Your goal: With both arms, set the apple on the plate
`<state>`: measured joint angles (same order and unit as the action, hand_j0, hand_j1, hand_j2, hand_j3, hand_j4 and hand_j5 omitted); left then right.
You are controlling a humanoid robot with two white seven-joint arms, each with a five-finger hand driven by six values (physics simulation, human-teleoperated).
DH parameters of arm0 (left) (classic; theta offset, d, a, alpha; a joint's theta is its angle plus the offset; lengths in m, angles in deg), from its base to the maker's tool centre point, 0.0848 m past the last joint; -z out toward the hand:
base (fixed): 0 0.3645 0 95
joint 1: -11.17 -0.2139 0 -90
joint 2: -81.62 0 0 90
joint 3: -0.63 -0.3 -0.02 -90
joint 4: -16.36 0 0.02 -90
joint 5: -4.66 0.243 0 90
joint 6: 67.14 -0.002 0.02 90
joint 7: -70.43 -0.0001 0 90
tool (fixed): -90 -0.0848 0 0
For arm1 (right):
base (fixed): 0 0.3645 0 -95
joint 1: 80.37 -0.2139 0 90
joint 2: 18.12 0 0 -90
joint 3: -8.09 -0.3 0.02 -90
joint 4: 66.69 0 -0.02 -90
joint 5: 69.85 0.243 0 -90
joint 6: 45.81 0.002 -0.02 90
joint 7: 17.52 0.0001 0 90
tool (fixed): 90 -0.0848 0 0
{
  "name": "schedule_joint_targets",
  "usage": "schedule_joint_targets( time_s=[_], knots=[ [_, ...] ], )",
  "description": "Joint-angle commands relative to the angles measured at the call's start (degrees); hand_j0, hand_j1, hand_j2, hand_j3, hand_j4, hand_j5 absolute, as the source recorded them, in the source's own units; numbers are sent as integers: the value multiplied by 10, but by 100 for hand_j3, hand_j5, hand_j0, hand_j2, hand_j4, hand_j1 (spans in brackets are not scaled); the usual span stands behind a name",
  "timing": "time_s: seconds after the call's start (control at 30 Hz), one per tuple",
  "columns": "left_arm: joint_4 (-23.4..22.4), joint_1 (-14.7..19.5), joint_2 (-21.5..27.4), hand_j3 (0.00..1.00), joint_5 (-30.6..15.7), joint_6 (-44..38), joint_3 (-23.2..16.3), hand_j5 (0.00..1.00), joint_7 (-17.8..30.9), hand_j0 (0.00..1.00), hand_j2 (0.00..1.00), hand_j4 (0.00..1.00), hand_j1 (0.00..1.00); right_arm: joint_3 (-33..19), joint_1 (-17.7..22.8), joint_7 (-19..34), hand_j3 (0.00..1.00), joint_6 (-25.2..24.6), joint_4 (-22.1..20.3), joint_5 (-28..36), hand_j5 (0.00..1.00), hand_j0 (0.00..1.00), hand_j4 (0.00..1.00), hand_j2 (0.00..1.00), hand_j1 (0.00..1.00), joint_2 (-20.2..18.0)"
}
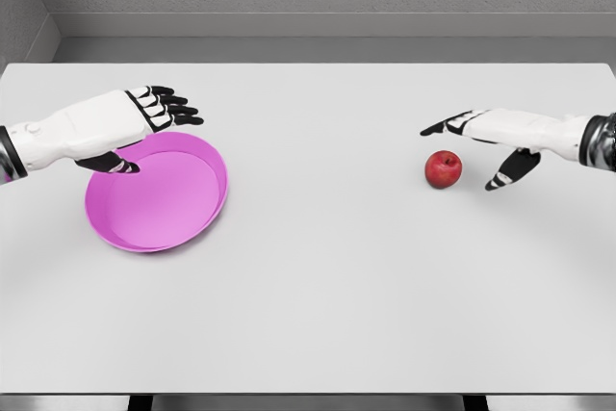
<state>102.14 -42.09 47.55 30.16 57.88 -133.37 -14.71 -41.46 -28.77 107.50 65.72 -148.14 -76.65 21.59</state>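
Apple [443, 168], small, round, glossy red, with a dimple at the stem end, resting on the wide pale grey tabletop [327, 295] toward the right side in the head view, well apart from the shallow round magenta plastic plate [192, 207] lying on the left. Roughly spherical, so no long axis worth aligning to; stem end facing up and slightly toward the camera. Nearer by far to the right hand [486, 141], white-shelled with black fingers, reaching in from the right edge at about the height of the fruit's top. Fingers [441, 128] extended and loosely spread, pointing leftward above and just behind the apple, thumb hanging down just to its right; nothing pinched, no clear contact seen, though the gap is hard to judge from this angle. From that hand, then, the fruit sits just below and slightly toward the camera, inside the open span between thumb and fingers. Left hand [144, 122], same white and black build, poised over the far left rim of the plate, fingers relaxed and slightly parted, thumb dipping toward the plate's inner wall, gripping nothing visibly. Probably an early stage: apple not yet lifted, plate bare. Next likely a small descent and closing of the right hand around the fruit, with rolling away as the main risk.
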Motion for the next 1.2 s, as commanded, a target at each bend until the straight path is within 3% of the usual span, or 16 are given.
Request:
schedule_joint_targets(
  time_s=[0.0,0.37,0.7,1.17],
  knots=[
    [0,-1,1,100,-4,0,1,100,0,100,100,100,100,3,0,0,100,-2,3,-1,100,100,100,100,100,9],
    [2,-1,2,100,-4,0,0,100,1,100,100,100,100,14,-6,0,100,-4,23,-18,100,100,100,100,100,43],
    [2,4,3,100,-4,0,-9,100,1,100,100,100,100,14,-5,0,100,0,68,-44,100,100,100,100,100,48],
    [2,4,3,100,-4,0,-9,100,11,100,100,100,100,14,-11,0,100,0,97,-65,100,100,100,100,100,75]
  ],
)
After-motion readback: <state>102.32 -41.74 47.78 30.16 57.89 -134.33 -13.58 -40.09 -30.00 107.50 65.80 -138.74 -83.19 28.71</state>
